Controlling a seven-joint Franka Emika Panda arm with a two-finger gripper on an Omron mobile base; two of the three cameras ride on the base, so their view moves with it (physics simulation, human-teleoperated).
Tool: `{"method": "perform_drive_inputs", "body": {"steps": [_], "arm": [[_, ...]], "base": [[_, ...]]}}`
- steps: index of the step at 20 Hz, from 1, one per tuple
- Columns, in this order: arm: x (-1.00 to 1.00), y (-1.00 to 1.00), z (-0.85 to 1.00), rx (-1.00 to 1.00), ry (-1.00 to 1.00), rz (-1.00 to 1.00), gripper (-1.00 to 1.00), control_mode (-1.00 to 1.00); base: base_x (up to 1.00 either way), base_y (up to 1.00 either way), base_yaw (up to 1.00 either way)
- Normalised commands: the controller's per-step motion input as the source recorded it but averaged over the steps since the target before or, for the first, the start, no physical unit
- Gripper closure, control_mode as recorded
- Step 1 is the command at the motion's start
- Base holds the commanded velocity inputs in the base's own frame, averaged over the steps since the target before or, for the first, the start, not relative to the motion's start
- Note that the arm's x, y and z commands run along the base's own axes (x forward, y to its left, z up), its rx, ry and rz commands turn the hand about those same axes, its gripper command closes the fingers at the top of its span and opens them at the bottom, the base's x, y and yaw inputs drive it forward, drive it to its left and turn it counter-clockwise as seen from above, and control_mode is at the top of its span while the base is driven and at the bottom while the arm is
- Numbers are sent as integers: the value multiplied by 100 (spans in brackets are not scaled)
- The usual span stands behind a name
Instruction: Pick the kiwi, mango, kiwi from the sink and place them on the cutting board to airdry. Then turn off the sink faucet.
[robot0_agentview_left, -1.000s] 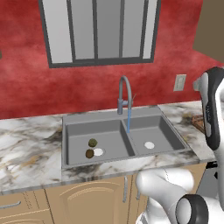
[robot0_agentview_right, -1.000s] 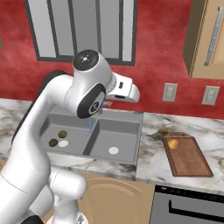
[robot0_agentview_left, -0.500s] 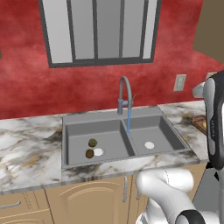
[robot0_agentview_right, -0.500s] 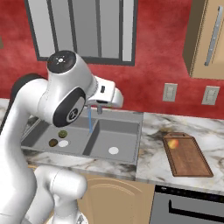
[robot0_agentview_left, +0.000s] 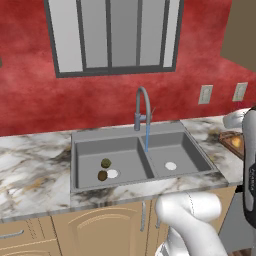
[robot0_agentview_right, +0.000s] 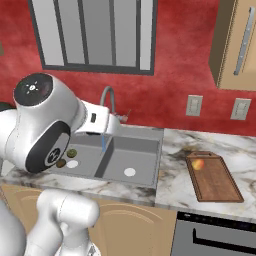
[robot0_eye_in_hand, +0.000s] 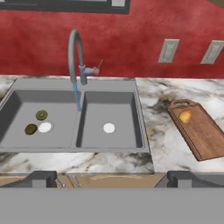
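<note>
Marble counter (robot0_eye_in_hand: 162, 109) runs below the red wall, with the sink (robot0_eye_in_hand: 111, 148) at centre-left of the hand view. Both kiwis (robot0_eye_in_hand: 41, 115) lie in its left basin beside the white drain (robot0_eye_in_hand: 45, 127), clear of the walls. Water streams from the sink faucet (robot0_eye_in_hand: 75, 52). At right, the mango (robot0_eye_in_hand: 186, 117) rests on the cutting board (robot0_eye_in_hand: 205, 135), near its top edge. Low in the frame, the gripper (robot0_eye_in_hand: 111, 178) is spread wide, grasping nothing.

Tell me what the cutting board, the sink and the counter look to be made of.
Cutting board: looks like wood, reddish-brown with faint grain lines and a darker rim, matte.
Sink: uniform flat grey with no shine, so probably brushed metal or a composite; the render leaves that open.
Counter: marble-like stone, white with grey and brown veining, smooth.
</note>
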Motion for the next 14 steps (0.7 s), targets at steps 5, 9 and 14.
{"method": "perform_drive_inputs", "body": {"steps": [5, 9, 14], "arm": [[-33, 56, 0, 0, 0, 0, -100, -100], [-29, 66, 0, 0, 0, 1, -100, -100], [-41, 56, 0, 0, 0, 5, -100, -100]], "base": [[0, 0, 0], [0, 0, 0], [0, 0, 0]]}}
